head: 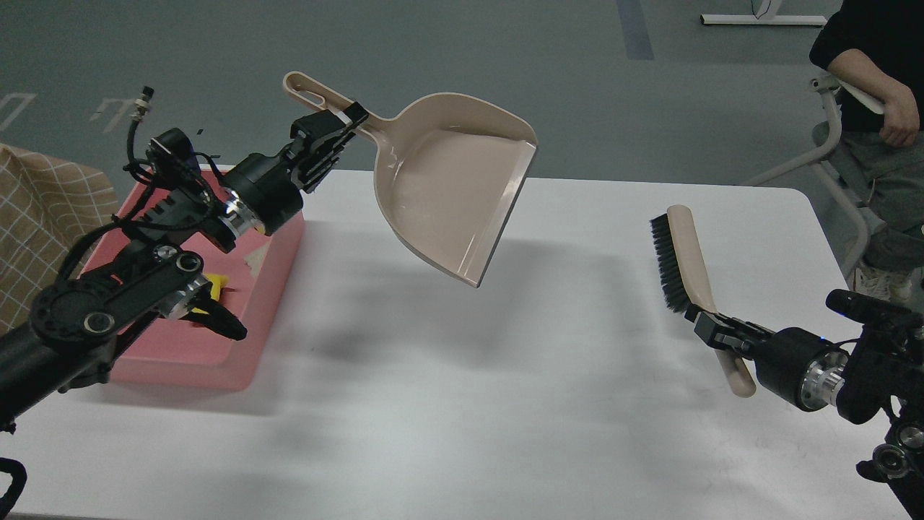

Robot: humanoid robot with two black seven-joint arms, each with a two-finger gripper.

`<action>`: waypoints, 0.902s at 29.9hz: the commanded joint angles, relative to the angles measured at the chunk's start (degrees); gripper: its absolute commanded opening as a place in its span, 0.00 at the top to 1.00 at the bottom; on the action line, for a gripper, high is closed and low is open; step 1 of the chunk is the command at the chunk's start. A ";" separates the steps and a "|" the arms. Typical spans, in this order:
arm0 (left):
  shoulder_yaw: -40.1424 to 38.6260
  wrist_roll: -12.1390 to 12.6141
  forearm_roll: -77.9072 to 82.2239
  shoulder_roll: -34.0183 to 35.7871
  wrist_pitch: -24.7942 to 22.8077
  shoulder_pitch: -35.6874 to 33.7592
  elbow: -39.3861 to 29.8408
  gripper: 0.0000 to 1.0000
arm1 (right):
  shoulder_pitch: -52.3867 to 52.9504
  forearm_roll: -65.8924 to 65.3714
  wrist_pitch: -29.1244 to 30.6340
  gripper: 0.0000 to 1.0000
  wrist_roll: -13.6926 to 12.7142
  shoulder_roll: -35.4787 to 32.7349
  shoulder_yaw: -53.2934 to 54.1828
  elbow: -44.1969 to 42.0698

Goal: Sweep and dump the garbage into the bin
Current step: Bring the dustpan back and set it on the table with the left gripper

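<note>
My left gripper (333,128) is shut on the handle of the beige dustpan (451,180) and holds it in the air over the table's middle, right of the bin, its mouth facing down and right. The dustpan looks empty. The pink bin (278,249) stands at the table's left, largely hidden behind my left arm. In it a bit of the yellow sponge-like piece (216,282) and a corner of the white bread slice (256,258) show. My right gripper (711,332) is shut on the handle of the beige brush (678,263), black bristles facing left, held just above the table's right side.
The white table (462,375) ends near the right arm at the right edge. A seated person (873,108) on a chair is at the back right. A checked beige cloth (43,217) lies left of the bin.
</note>
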 commanded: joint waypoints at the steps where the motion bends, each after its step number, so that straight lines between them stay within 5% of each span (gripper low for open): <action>1: 2.39 1.01 0.09 -2.64 2.78 -0.26 0.22 1.00 | 0.29 0.08 0.00 0.81 -0.01 0.01 -0.06 -0.08; 11: 7.48 3.92 0.09 -7.92 9.02 -0.09 1.98 1.00 | 1.25 0.08 0.00 0.81 -0.01 -0.08 -0.15 -0.08; 16: 9.24 7.69 0.00 -9.49 12.01 0.44 2.94 1.00 | 2.04 0.08 0.00 0.81 -0.01 -0.52 -0.15 -0.60; 27: 9.33 8.49 0.00 -13.01 13.86 2.11 4.35 1.00 | 2.13 0.08 0.00 0.81 0.07 -0.52 -0.15 -0.96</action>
